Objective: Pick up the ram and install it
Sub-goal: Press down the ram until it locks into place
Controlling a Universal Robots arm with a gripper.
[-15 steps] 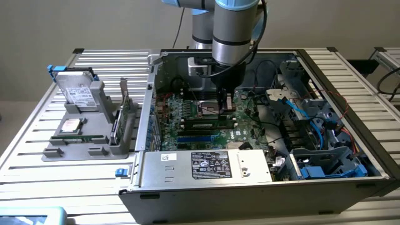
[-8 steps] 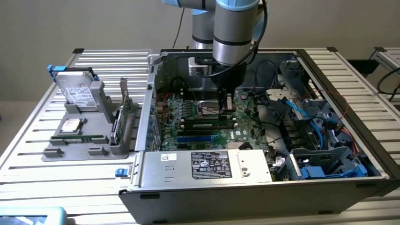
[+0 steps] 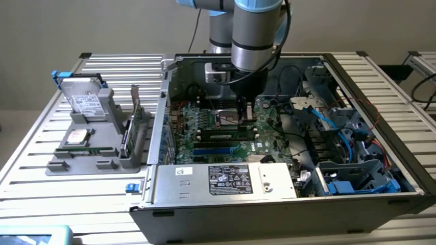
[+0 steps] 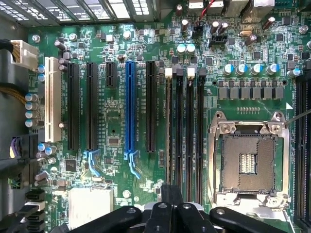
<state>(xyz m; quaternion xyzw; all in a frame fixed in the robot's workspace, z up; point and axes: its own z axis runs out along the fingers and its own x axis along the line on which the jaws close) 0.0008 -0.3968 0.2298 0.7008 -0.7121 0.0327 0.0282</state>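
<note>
At the exterior view's left, the slatted counter [image 3: 30,168] carries a gray rack [image 3: 81,166] set near the case's side wall, with bare slats around its other sides. A silver hard drive [image 3: 85,99] leans at the rack's back, a spare green stick [image 3: 85,151] lies flat along its front, and a tall expansion card [image 3: 136,125] stands upright on the edge nearest the open computer case [image 3: 160,97]. Inside the case, a power supply [image 3: 225,178] closes off the near edge and the motherboard [image 3: 194,120] lies flat beyond it. The ram [image 3: 225,136] sits along the memory slots in the middle of the board; in the wrist view its thin olive edge [image 4: 168,126] runs along the slot next to the black expansion slots, the other three memory slots beside it bare. The pincer [image 3: 245,113] hangs straight down over the board just behind these slots, its fingers [image 4: 170,213] drawn closed at the end of the ram's edge; whether they clamp it cannot be told. An open processor socket [image 4: 248,160] lies just past the slots. At the exterior view's right, blue cables [image 3: 334,127] and a drive cage [image 3: 358,176] crowd the case up to its wall
</note>
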